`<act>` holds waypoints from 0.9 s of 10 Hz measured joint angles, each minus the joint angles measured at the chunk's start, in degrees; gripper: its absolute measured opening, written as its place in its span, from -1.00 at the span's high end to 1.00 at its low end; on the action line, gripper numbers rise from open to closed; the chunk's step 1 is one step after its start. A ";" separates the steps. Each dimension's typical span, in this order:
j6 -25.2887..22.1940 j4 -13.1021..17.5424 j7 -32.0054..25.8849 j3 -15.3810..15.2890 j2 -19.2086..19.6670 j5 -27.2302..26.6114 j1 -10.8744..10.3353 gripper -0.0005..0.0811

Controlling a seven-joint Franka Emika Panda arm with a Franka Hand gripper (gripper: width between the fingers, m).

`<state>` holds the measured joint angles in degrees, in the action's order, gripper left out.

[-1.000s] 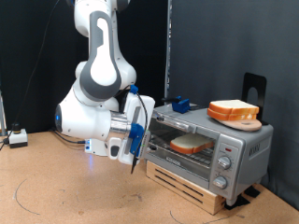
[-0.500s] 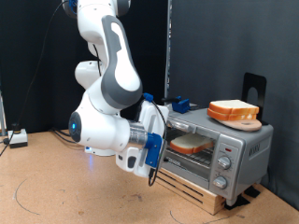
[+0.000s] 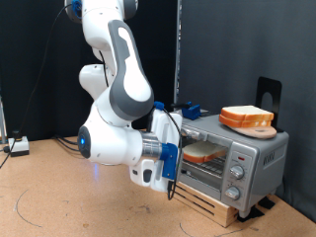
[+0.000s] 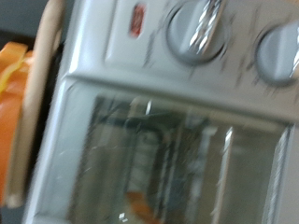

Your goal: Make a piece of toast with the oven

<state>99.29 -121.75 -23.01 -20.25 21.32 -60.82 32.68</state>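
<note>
The silver toaster oven [image 3: 232, 158] stands on a low wooden crate at the exterior view's right. Its glass door looks closed. A single slice of toast [image 3: 202, 151] lies on the rack inside, seen through the glass. My gripper [image 3: 169, 186] hangs just in front of the door's lower left corner, fingers pointing nearly level toward the oven. The wrist view is blurred and very close to the oven [image 4: 103, 75]: it shows the glass door [image 4: 177, 168], two knobs [image 4: 196, 28] and a sliver of toast [image 4: 140, 207]. My fingers do not show in the wrist view.
A thicker stack of bread slices [image 3: 247, 118] sits on a wooden board on the oven's top. A blue object [image 3: 190, 111] and a black bracket [image 3: 269, 94] stand behind it. A white box with cables [image 3: 15, 146] lies at the far left of the table.
The arm has swung right and down. The gripper went from beside the oven's left end to in front of the door's lower left corner.
</note>
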 joint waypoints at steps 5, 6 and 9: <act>5.83 8.35 5.22 -0.71 8.91 -0.63 -3.33 -0.99; 5.29 10.59 8.01 -0.70 11.25 -0.20 -3.73 -0.99; 1.99 18.37 12.68 -0.66 18.85 3.32 -4.50 -0.99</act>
<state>101.28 -103.38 -10.33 -20.91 40.17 -57.50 28.18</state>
